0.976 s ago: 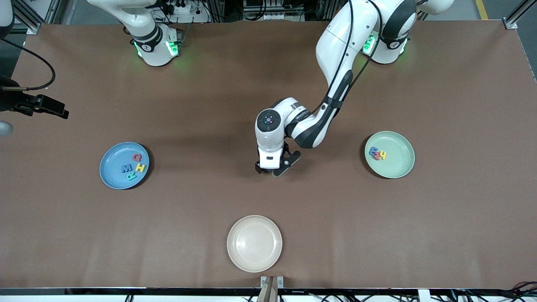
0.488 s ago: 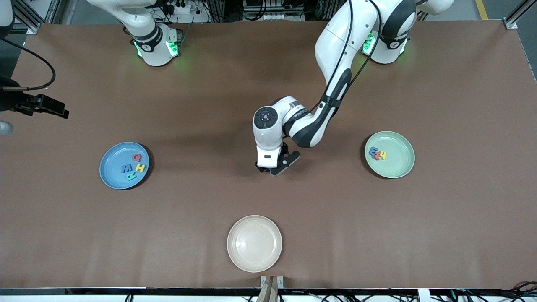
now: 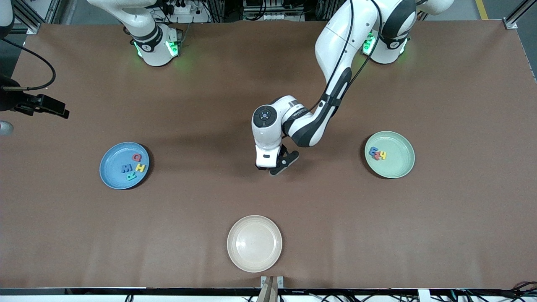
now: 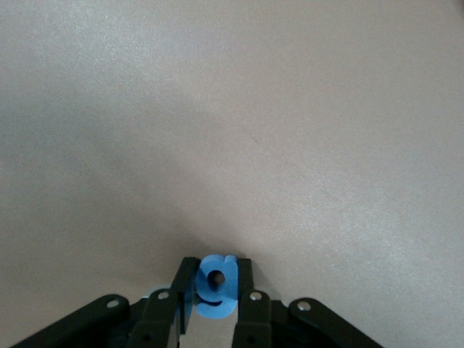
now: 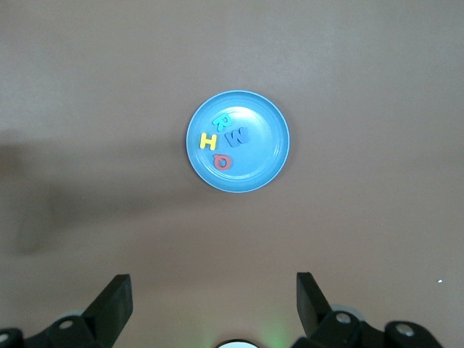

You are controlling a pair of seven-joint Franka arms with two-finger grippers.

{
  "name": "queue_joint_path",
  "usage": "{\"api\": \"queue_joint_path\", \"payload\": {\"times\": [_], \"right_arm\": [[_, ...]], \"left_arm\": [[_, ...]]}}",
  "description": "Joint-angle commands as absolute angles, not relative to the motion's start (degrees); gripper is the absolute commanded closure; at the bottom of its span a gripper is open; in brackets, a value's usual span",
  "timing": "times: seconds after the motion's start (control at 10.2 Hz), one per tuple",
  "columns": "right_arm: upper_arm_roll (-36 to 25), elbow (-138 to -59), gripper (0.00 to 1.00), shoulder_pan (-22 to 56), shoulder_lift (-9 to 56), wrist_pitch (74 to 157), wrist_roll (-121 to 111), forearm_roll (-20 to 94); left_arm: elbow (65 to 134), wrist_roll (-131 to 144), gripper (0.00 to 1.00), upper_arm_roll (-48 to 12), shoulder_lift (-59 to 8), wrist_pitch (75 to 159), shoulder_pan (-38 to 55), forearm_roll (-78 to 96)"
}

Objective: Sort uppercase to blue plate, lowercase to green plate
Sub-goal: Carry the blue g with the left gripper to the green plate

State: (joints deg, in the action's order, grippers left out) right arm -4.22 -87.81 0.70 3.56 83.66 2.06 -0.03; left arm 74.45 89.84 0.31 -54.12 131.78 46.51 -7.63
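Cream-beige plate (image 3: 254,243) on the brown table (image 3: 440,235), near the front camera's edge, midway along it.

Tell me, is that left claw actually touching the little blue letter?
Touching. The left wrist view shows the left gripper shut on the blue g, a finger pressed against each side.

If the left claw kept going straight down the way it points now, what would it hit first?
Most likely the bare table right beneath it. The left claw points down, shut on the blue g, and nothing else lies under it. Its height is hard to judge.
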Motion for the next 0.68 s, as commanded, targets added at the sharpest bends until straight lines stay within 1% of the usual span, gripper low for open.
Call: {"api": "queue_joint_path", "payload": {"times": [0.0, 0.1, 0.59], "right_arm": [[-3.8, -88.6, 0.0, 0.2, 2.5, 83.3, 2.5, 0.8], [-3.8, -88.6, 0.0, 0.3, 2.5, 83.1, 2.5, 0.8], [-3.9, -88.6, 0.0, 0.3, 2.5, 82.7, 2.6, 1.2]], "left_arm": [[74.8, 89.3, 1.0, 0.7, -54.1, 131.4, 46.4, -8.7], [74.9, 88.8, 1.0, 0.7, -53.5, 131.2, 46.1, -8.9], [75.9, 78.9, 1.0, 0.5, -50.6, 124.5, 43.7, -8.0]]}}
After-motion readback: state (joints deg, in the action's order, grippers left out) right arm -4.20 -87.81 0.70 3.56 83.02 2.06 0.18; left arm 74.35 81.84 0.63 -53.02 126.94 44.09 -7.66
